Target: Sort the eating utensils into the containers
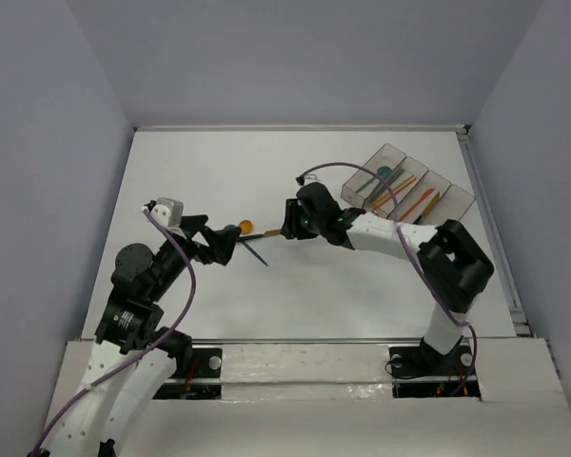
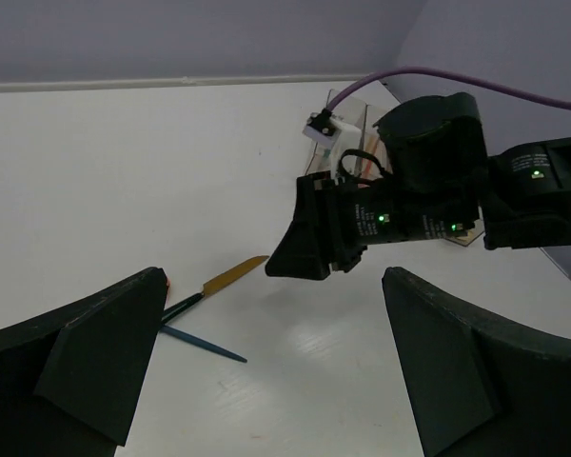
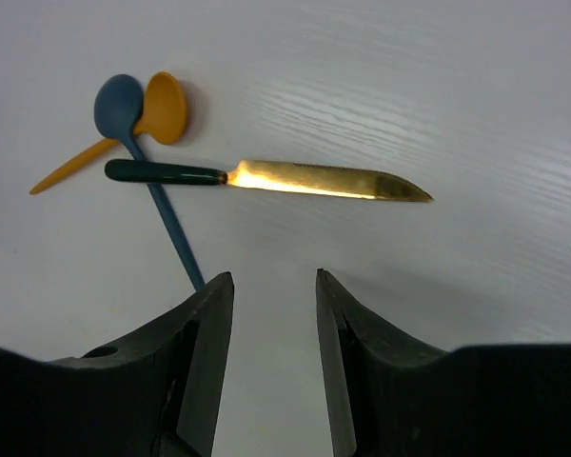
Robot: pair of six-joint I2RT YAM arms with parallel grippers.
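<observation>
White table (image 1: 228, 171) fills the floor of a booth with plain pale grey-lilac walls (image 1: 38, 143).

The left gripper (image 1: 226, 246) hangs low over the table. Its jaws stand wide apart and hold nothing.

Just past it lie three utensils in a loose cluster. The orange spoon (image 3: 164, 107) and the blue spoon (image 3: 119, 103) have their bowls touching. The knife (image 3: 266, 179), gold-bladed with a dark green handle, lies across the blue spoon's stem.

The right gripper (image 3: 274, 281) faces the left one over this cluster. Its jaws are parted by a narrow gap, with nothing between them. The knife lies crosswise just ahead of its fingertips, not touching them. The blue spoon's stem ends beside one finger (image 3: 209, 324).

At the far right corner stand the bins (image 1: 455, 198), with orange and teal utensils (image 1: 395, 186) inside.
</observation>
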